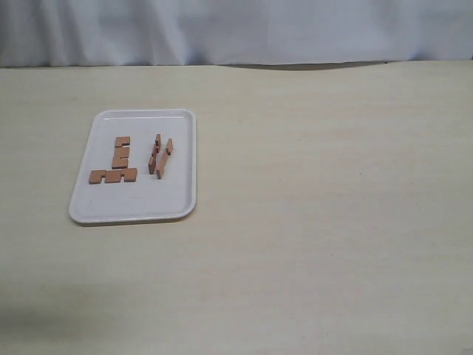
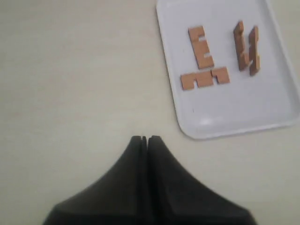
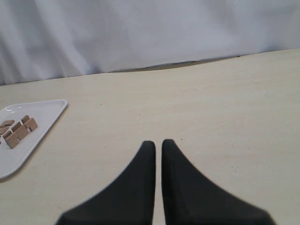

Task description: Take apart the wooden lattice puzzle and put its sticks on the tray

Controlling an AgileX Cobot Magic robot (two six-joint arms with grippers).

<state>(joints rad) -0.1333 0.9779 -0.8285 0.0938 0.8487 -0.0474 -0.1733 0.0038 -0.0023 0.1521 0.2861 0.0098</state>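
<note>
pale wood-grain table (image 1: 310, 222), white curtain (image 1: 236, 29) behind. all four sticks (image 1: 113, 176) lie loose on the tray (image 1: 133, 211), two flat, two on edge. left gripper (image 2: 144, 138) pressed closed, empty, over bare table; right gripper (image 3: 158, 143) nearly closed, empty too.

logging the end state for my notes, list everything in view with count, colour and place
tray: one, white, on the table's left part in the exterior view
sticks: four, reddish-brown, all on the tray and separated; two lie flat at a right angle, two stand on edge side by side
table: one, pale beige, under everything
cloth: one, white, behind the table's far edge
left gripper: one, black, shut and empty, over bare table near a tray corner
right gripper: one, black, shut to a thin slit, empty, over bare table away from the tray
</note>
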